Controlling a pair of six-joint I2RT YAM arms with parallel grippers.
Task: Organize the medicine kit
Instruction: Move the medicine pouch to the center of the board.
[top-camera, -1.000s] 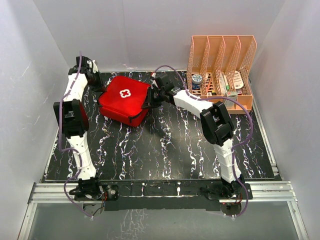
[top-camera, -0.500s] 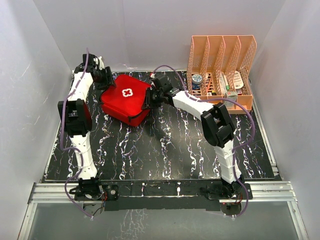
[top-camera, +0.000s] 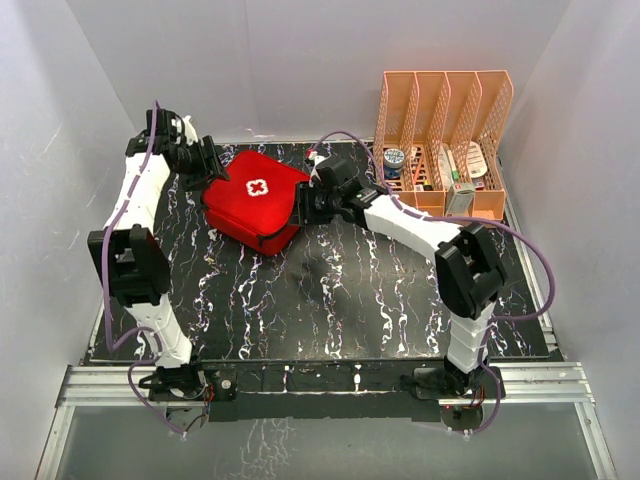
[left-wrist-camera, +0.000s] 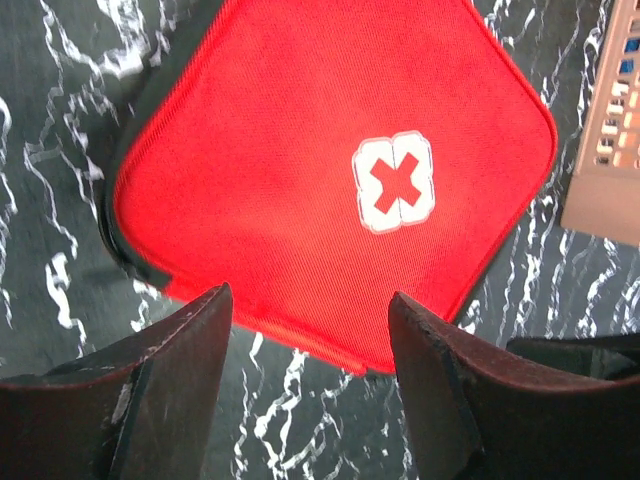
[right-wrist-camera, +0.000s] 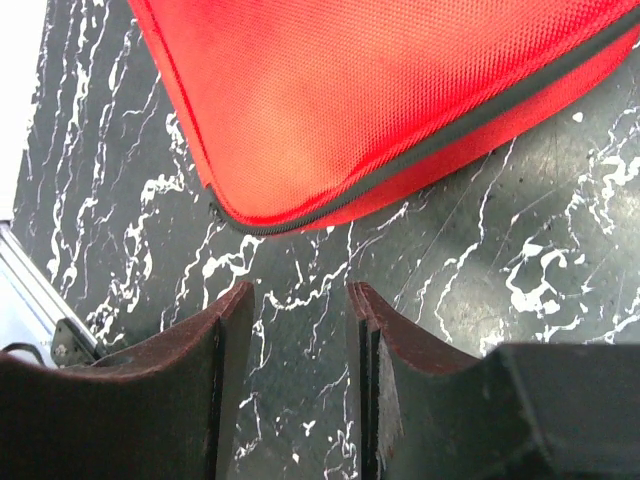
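Here we see the closed medicine kit (top-camera: 250, 205) lying on the marbled table (top-camera: 350, 300), our left gripper (left-wrist-camera: 310, 305) and right gripper (right-wrist-camera: 300, 300) flanking it, both spread and empty.

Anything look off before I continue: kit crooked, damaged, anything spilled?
Only the medicine kit is askew: closed, it lies cornerwise to the table edges. No tear or spill shows. The left gripper and right gripper stand open, not gripping it.

L arm (top-camera: 165, 320), R arm (top-camera: 410, 225): white links, blk joint housings, purple cables (top-camera: 345, 134). L hand (left-wrist-camera: 308, 295), R hand (right-wrist-camera: 298, 290): dark wedge fingers (left-wrist-camera: 170, 400).
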